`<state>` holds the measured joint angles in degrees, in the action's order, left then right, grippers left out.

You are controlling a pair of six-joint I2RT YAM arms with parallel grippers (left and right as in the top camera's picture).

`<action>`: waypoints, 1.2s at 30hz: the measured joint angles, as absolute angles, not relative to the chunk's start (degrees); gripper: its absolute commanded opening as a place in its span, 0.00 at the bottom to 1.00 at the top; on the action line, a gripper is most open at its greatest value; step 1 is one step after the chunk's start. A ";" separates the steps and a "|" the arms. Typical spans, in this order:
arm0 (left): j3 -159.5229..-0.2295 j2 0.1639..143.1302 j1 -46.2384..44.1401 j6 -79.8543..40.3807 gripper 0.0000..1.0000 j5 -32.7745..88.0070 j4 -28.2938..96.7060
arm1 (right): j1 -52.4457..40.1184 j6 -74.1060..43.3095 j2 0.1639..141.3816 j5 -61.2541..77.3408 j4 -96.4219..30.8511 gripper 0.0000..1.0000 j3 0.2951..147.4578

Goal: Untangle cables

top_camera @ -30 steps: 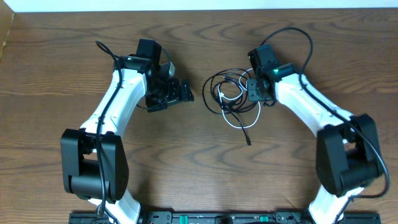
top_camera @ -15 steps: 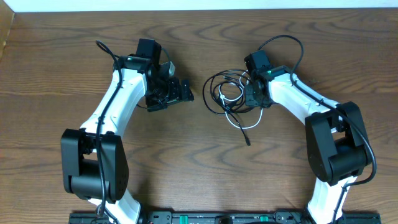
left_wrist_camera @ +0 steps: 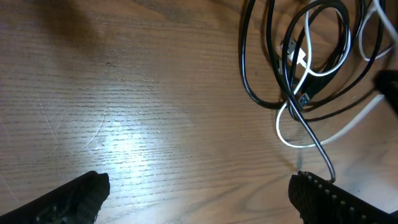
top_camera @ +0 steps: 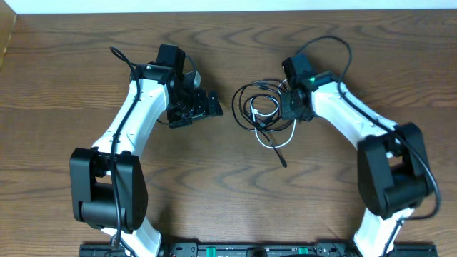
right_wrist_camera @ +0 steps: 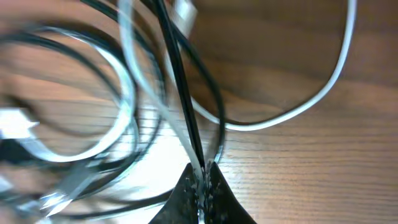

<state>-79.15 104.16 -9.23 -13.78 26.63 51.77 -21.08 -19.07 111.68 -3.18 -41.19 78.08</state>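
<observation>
while the right gripper [right_wrist_camera: 202, 182] is pinched tight on a black and a white strand of the tangled cables [top_camera: 263, 114] lying on the table [top_camera: 228, 200], the left gripper [left_wrist_camera: 199, 190] gapes wide near them, holding nothing.

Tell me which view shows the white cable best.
Left wrist: the white cable lies sharp, its loops crossing the black cables, though cut at the frame's right edge. Overhead shows it tiny and partly hidden by the right gripper. Right wrist shows only blurred close strands.
</observation>
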 measured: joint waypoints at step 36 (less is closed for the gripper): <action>-79.15 104.16 -9.23 -13.78 0.98 26.63 51.86 | -20.91 -25.36 88.97 16.21 -35.64 0.15 79.18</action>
<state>-79.15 104.16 -9.23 -13.78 26.63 51.86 -20.91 -25.36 88.97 16.21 -35.64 79.18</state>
